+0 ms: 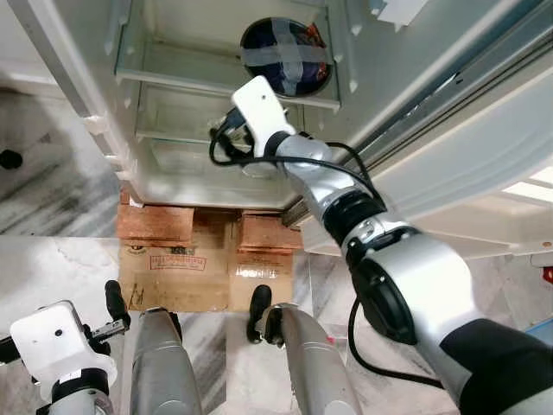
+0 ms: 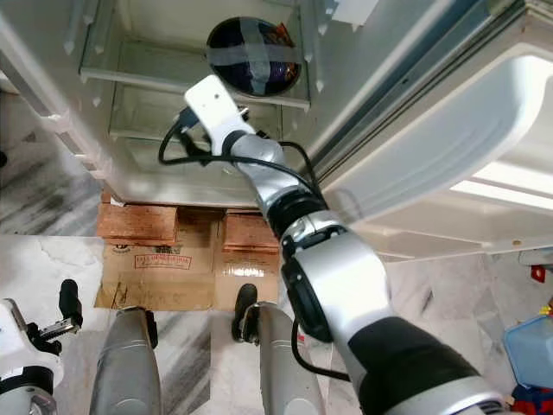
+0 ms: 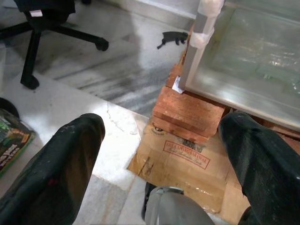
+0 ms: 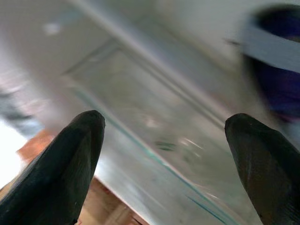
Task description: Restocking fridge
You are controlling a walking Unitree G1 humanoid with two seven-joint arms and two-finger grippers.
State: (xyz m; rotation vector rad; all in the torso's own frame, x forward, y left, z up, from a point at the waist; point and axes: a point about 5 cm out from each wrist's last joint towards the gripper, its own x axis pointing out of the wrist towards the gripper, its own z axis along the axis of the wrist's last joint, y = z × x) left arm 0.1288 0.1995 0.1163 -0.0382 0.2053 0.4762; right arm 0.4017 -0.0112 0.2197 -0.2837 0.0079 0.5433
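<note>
While the right gripper (image 4: 164,164) reaches into the fridge (image 1: 173,164), fingers apart | dark round container (image 1: 283,56) (grey-taped) on shelf | left gripper (image 3: 164,154) spread, idle | cardboard (image 3: 187,154) label unreadable

Right arm (image 1: 389,277) is stretched way out forward, wrist bent, right gripper (image 4: 164,154) with its jaws spread wide and nothing between them. Left gripper (image 3: 159,154) hangs low by the legs (image 1: 160,363), jaws wide apart too.

Bright, even daylight; right wrist view motion-blurred, others sharp.
</note>
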